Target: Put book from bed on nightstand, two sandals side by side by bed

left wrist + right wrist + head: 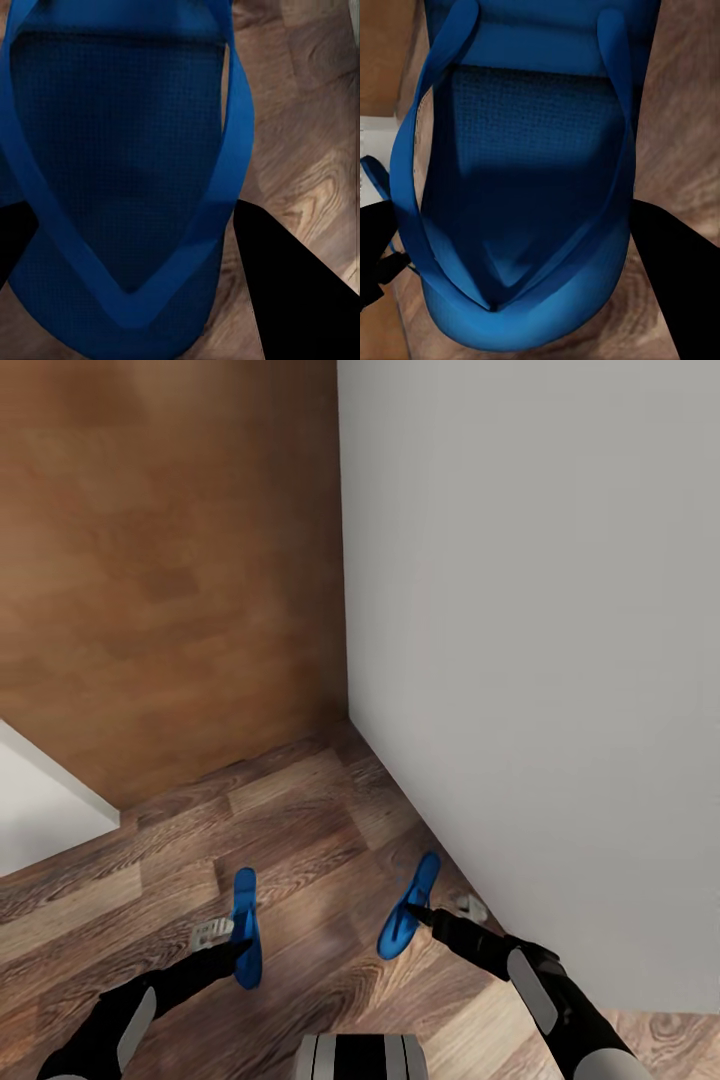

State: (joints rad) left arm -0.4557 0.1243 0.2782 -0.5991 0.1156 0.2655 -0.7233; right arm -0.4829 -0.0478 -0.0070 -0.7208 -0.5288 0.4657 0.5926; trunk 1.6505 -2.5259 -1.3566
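A blue sandal (pixel 245 926) is pinched at the toe end in the left gripper (pixel 236 948), its twin sandal (pixel 410 906) likewise clamped in the right gripper (pixel 412 910), both low over the wood floor (pixel 300 840) near the white wall (pixel 530 660). Light, floppy foam is judged here. The sole edge by the straps (pixel 225 187) is best gripped.
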